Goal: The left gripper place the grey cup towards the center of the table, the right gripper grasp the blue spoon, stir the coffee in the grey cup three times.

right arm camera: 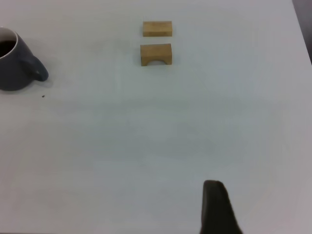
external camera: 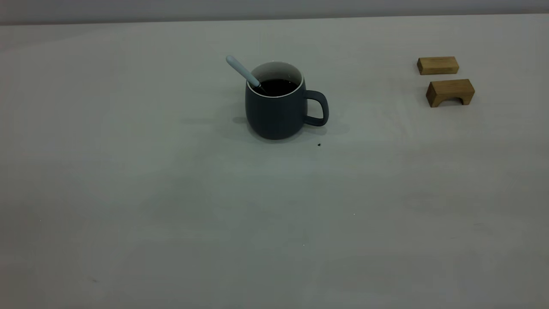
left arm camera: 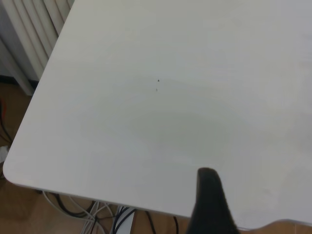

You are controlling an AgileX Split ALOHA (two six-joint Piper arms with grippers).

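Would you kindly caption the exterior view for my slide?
Grey cup of coffee with blue spoon leaning inside, two wooden blocks at right.

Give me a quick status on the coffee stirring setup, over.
Left gripper and right gripper both back off the cup, holding nothing. Spoon leaning in the cup, bowl in the coffee. Two wooden blocks off to the side, not in the way.

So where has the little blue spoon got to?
In the exterior view the blue spoon stands in the grey cup near the table's middle, its bowl in the coffee and its handle leaning over the rim, away from the cup's handle.
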